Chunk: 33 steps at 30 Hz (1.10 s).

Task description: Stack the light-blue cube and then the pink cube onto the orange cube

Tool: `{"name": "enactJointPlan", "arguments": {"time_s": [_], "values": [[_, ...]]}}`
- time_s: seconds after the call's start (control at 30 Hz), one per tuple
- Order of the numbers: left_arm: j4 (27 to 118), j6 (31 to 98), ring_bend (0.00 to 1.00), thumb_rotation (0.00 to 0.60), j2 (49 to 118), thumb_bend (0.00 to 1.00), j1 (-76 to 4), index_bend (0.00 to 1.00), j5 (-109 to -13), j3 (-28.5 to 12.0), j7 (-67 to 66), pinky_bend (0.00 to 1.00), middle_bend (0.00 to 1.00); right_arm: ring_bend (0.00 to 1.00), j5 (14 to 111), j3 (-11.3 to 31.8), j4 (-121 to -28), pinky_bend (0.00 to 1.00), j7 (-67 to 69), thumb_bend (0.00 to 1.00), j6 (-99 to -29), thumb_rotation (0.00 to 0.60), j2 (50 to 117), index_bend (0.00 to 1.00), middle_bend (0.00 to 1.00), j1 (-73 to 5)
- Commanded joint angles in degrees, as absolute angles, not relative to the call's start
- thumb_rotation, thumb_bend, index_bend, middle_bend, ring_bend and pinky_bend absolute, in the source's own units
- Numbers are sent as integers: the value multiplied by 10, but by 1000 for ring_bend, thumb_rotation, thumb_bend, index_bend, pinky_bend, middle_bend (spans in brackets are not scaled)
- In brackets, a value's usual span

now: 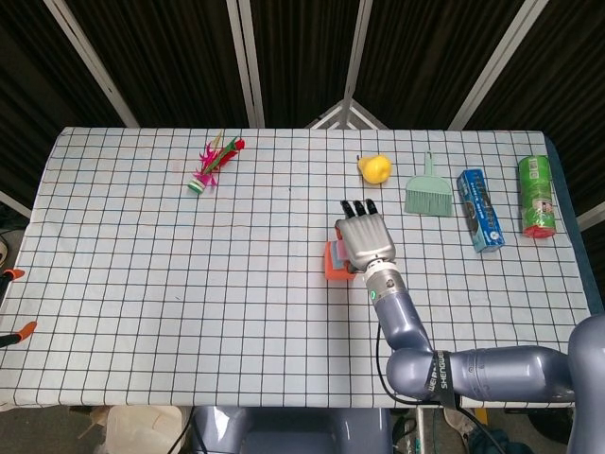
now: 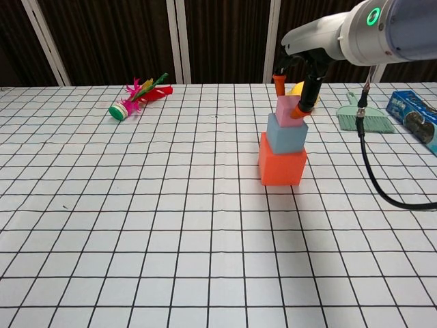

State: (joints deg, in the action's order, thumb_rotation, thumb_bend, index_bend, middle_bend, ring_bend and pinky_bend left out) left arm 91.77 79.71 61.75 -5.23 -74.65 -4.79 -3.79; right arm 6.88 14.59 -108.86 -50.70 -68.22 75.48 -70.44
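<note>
Stack basically done: pink cube (image 2: 287, 112) on light-blue cube (image 2: 286, 133) on orange cube (image 2: 282, 168). Right hand (image 2: 295, 85) fingers (image 2: 306, 101) clamped on pink; only release + retract left.

The checked-cloth worktop (image 1: 142, 284) carries three foam cubes: one orange cube (image 2: 282, 167), one light-blue cube (image 2: 286, 133) and one pink cube (image 2: 288, 109). Along the far edge lie one bunch of artificial flowers, one yellow fruit (image 1: 374, 168), one teal hand brush (image 1: 429, 194), one blue box (image 1: 479, 209) and one green can (image 1: 536, 195). Two robot hands show.
</note>
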Motion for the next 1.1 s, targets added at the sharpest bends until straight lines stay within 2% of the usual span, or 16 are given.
{"name": "enactJointPlan", "arguments": {"time_s": [0.03, 0.4, 0.6, 0.77, 0.9, 1.0, 1.1], "values": [[918, 797, 0, 600, 618, 206, -52, 222, -746, -48, -38, 18, 14, 70, 69, 146, -1089, 0, -507, 309, -683, 600, 754, 414, 74, -704], [918, 797, 0, 600, 618, 206, -52, 222, -747, -48, -39, 18, 14, 70, 72, 148, -1098, 0, -506, 292, -687, 600, 749, 369, 74, -700], [917, 796, 0, 600, 619, 206, -53, 222, -747, -48, -40, 18, 15, 50, 42, 144, -1119, 0, -525, 251, -697, 600, 729, 172, 74, -700], [917, 795, 0, 600, 619, 206, -54, 222, -747, -48, -40, 18, 14, 49, 66, 137, -1132, 0, -504, 248, -693, 600, 705, 131, 74, -678], [918, 796, 0, 600, 619, 206, -53, 222, -747, -48, -40, 18, 14, 49, 141, 115, -1152, 0, -457, 248, -691, 600, 670, 114, 74, -630], [922, 800, 0, 600, 618, 206, -52, 222, -750, -47, -39, 18, 14, 50, 275, 55, -1171, 0, -356, 248, -700, 600, 605, 114, 73, -523], [925, 803, 0, 600, 617, 206, -50, 222, -753, -46, -38, 18, 15, 49, 377, 13, -1155, 0, -281, 248, -704, 600, 585, 114, 74, -451]]}}
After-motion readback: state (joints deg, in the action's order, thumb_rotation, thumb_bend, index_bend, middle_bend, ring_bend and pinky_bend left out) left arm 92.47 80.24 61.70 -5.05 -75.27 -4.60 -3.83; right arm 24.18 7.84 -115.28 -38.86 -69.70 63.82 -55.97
